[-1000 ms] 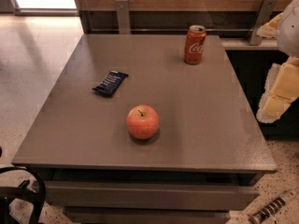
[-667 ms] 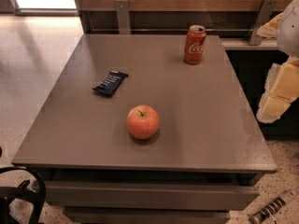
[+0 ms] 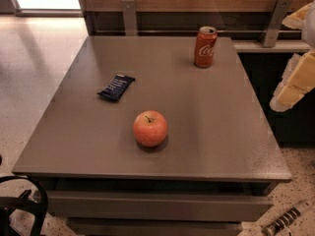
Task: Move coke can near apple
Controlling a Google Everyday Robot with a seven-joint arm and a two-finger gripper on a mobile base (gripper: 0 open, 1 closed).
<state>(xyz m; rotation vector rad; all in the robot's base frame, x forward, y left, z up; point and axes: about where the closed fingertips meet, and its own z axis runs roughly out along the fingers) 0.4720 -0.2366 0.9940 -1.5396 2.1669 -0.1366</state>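
Observation:
The coke can (image 3: pixel 205 46), red with a silver top, stands upright near the far right corner of the grey table (image 3: pixel 221 132). The apple (image 3: pixel 150 128), reddish-orange with a short dark stem, sits near the table's front middle, well apart from the can. My gripper (image 3: pixel 288 218) is open at the right edge, to the right of the can, holding nothing that shows. Its pale parts hang at the right edge, beside the table.
A flat dark blue wrapped bar (image 3: pixel 116 87) lies left of centre on the table. A wooden wall with metal brackets (image 3: pixel 129 16) runs behind the table. A dark shelf stands to the right. A black part (image 3: pixel 22 205) sits at the bottom left on the speckled floor.

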